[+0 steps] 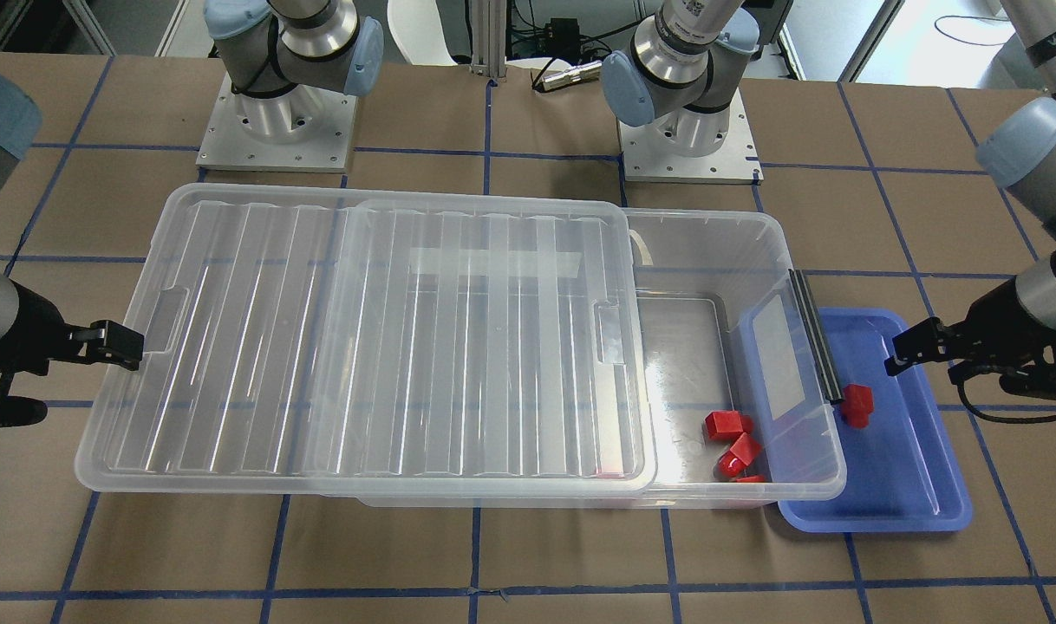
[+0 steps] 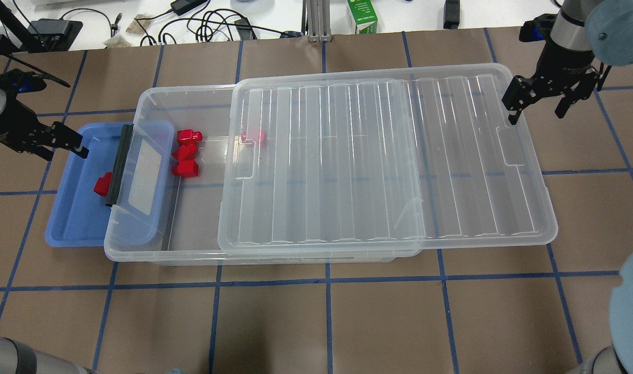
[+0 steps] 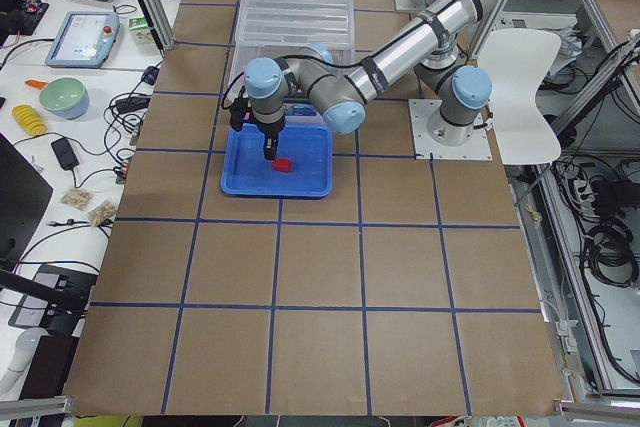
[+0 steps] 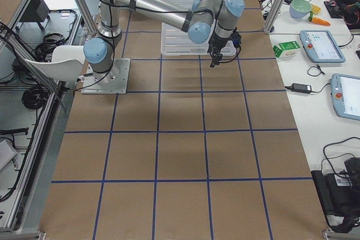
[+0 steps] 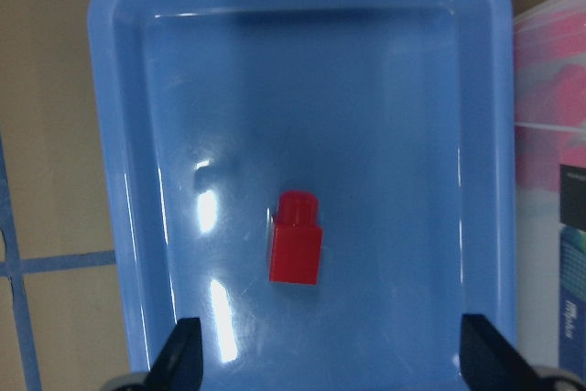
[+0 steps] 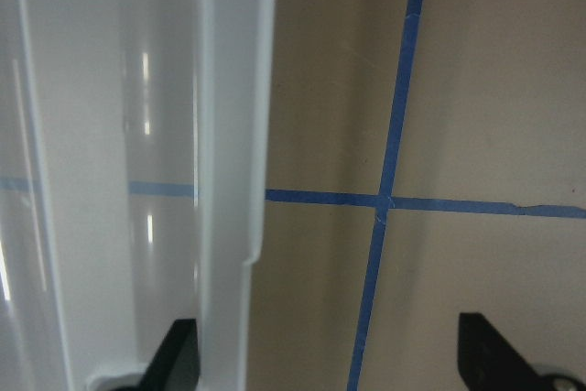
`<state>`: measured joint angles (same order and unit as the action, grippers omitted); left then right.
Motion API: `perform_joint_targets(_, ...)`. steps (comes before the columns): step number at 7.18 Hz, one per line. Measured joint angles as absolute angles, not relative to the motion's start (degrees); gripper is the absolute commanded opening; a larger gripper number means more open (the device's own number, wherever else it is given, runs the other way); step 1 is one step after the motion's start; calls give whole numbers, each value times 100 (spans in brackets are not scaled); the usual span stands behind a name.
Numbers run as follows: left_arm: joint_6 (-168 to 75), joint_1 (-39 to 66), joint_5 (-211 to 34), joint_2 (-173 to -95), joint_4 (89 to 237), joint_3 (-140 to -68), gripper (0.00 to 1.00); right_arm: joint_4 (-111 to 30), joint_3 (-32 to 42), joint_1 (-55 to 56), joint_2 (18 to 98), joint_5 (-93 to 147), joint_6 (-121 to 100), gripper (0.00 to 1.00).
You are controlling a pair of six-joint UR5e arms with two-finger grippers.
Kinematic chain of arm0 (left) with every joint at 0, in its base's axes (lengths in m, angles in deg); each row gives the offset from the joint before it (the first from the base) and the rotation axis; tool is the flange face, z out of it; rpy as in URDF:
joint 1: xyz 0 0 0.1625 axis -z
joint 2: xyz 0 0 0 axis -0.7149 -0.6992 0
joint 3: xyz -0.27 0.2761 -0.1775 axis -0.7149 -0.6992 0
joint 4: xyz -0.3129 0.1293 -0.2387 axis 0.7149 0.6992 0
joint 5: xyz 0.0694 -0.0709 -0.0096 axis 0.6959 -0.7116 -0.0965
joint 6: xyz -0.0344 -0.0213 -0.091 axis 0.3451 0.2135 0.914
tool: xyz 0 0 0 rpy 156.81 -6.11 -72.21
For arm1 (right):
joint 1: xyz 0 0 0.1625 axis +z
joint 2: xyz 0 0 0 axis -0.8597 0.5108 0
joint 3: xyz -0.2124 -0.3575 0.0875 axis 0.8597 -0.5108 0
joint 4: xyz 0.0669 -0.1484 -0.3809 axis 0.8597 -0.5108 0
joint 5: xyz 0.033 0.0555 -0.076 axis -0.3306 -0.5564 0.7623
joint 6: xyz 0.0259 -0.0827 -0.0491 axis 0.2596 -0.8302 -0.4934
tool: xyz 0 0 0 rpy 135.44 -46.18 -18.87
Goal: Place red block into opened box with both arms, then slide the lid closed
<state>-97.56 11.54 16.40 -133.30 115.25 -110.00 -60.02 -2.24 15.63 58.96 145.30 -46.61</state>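
Note:
One red block (image 5: 296,249) lies alone in the blue tray (image 5: 119,180), beside the box's open end (image 2: 103,184). My left gripper (image 5: 334,345) hangs open above the tray, short of the block (image 1: 905,351). The clear box (image 2: 140,254) holds several more red blocks (image 2: 186,152). The ribbed lid (image 2: 373,156) covers most of the box and overhangs its right end. My right gripper (image 2: 537,106) is open just off that overhanging short edge, and its wrist view shows the lid's rim (image 6: 229,135) near one finger.
A black handle bar (image 2: 118,166) runs along the box's open end, next to the tray. Both arm bases (image 1: 277,130) (image 1: 688,147) stand behind the box. A side bench carries cables and a green carton (image 2: 362,15). Brown table with blue tape lines surrounds everything.

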Motion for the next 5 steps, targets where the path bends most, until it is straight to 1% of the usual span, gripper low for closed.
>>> perform_joint_targets(3, -9836, 1149, 1653, -13821, 11120, -11240, 100, -5980, -239, 1544, 5919, 14531, -4656, 100)
perform_joint_targets(4, -9868, 1149, 1668, -13936, 11053, -11292, 98, -5964, -259, 1550, 5976, 14516, -4634, 100)
perform_joint_targets(5, -9861, 1150, 1685, -14032, 11002, -11319, 93, -5949, -286, 1568, 6100, 14489, -4608, 100)
